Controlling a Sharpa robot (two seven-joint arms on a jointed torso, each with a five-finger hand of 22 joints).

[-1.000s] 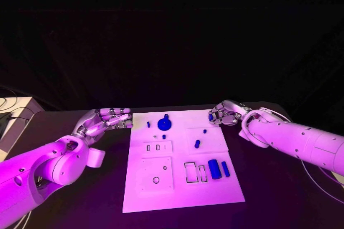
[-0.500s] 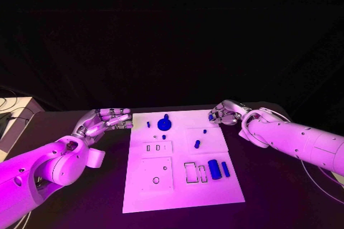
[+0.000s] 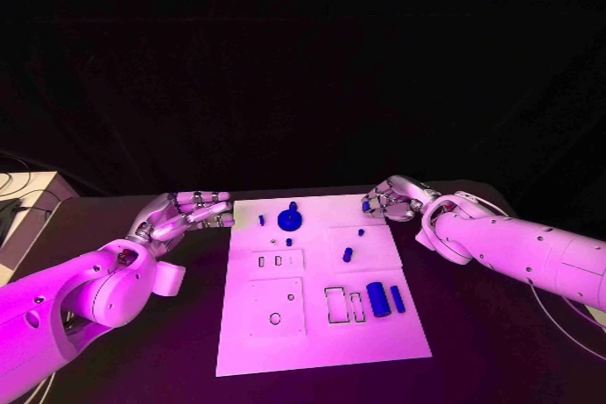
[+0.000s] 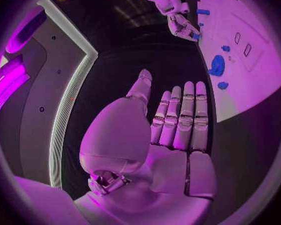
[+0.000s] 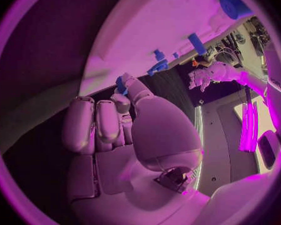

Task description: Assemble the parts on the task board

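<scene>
Head view: task board (image 3: 316,334) at table centre, blue parts on it. Right hand (image 3: 394,199) at board's far right corner, pinching small blue part (image 3: 368,206). Left hand (image 3: 187,213) beside far left corner, fingers extended, holding nothing.

Hidden and unclear
The right hand (image 3: 394,200) largely covers a small blue part (image 3: 368,206); its shape stays unreadable.
</scene>
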